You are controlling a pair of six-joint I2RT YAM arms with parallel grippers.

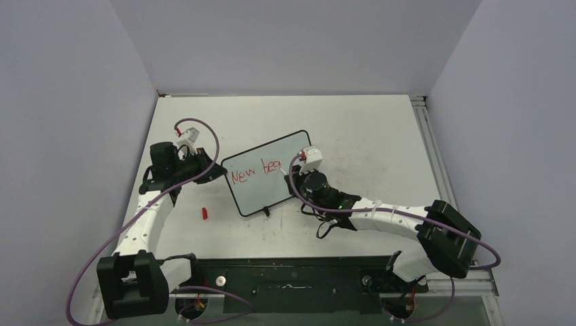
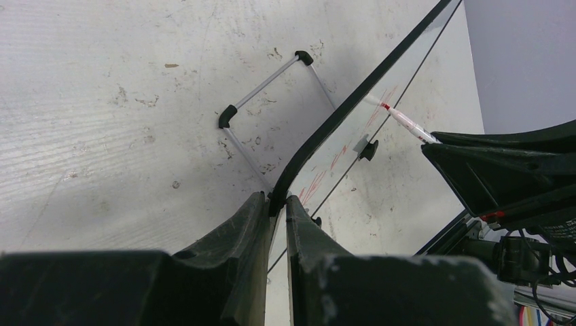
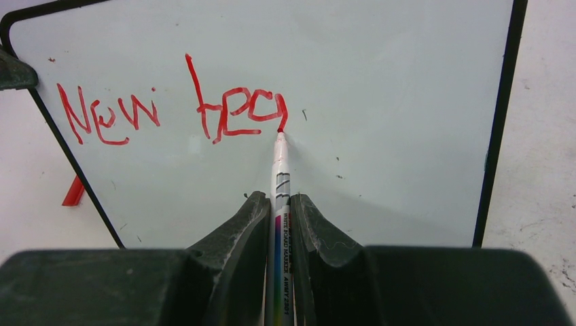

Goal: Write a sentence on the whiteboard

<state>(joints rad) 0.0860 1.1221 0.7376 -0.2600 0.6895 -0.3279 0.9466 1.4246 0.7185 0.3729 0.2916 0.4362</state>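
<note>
The whiteboard point(image 1: 272, 189) stands tilted at the middle of the table. Red lettering, the sentence point(image 1: 255, 172), reads "New beg" on it. My left gripper point(image 1: 216, 171) is shut on the board's left edge; in the left wrist view the fingertips point(image 2: 278, 200) pinch the black frame point(image 2: 353, 102). My right gripper point(image 3: 279, 198) is shut on a white marker point(image 3: 280, 170). The marker's red tip touches the whiteboard point(image 3: 394, 102) at the end of the sentence point(image 3: 170, 112). The left wrist view also shows the marker point(image 2: 407, 124) on the board.
A red marker cap point(image 1: 204, 212) lies on the table left of the board's near corner, also in the right wrist view point(image 3: 73, 192). A wire stand point(image 2: 265, 88) shows behind the board. A black base rail point(image 1: 299, 278) runs along the near edge.
</note>
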